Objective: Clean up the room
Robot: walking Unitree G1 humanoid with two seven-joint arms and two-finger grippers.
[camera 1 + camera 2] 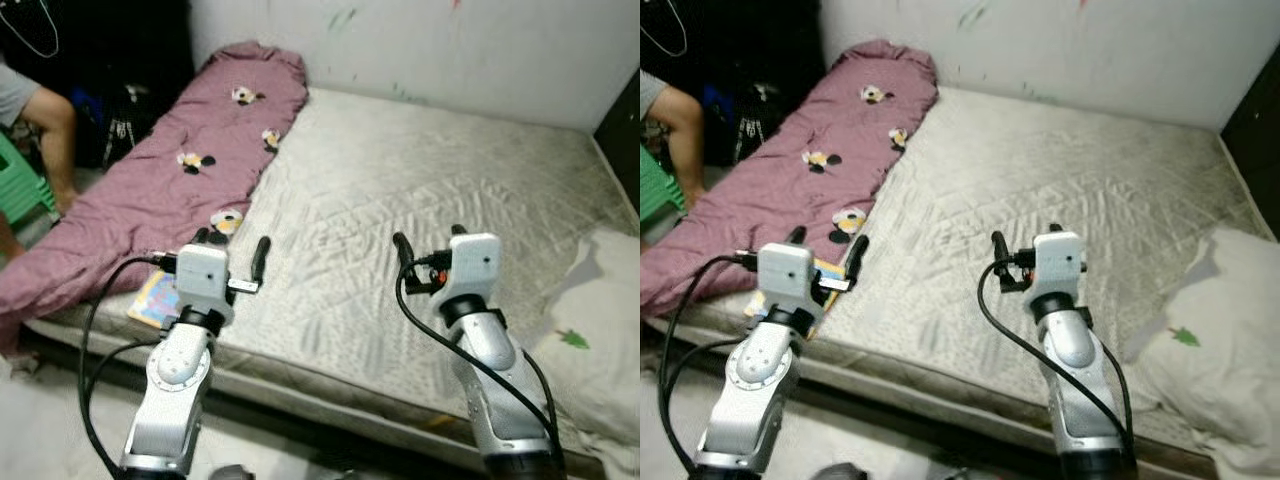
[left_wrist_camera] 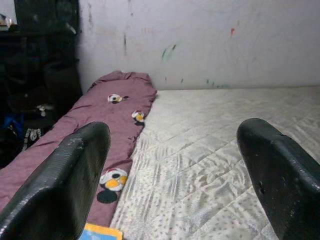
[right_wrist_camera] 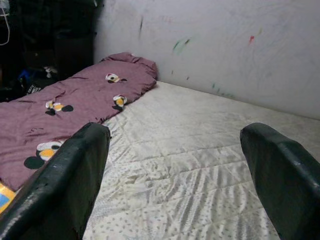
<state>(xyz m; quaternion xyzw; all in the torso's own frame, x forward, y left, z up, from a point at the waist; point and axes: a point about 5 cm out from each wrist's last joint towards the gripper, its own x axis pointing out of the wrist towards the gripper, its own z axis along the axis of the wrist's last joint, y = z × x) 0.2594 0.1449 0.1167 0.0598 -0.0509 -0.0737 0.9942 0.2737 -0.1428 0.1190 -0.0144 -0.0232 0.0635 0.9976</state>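
Note:
A bare grey mattress (image 1: 430, 180) lies before me. A mauve blanket (image 1: 170, 170) with cartoon mouse prints runs along its left side. A yellow and blue book (image 1: 155, 297) lies at the near left edge, partly under my left wrist. My left gripper (image 1: 232, 245) hovers open over the blanket's near edge, holding nothing. My right gripper (image 1: 430, 240) is open above the middle of the mattress, also holding nothing. Both pairs of fingers (image 2: 65, 185) (image 3: 280, 175) stand wide apart in the wrist views.
A white pillow (image 1: 600, 330) with a small green print lies at the near right corner. A person's leg (image 1: 50, 130) and a green stool (image 1: 20, 190) are at the far left. A scribbled white wall (image 1: 430, 50) backs the bed.

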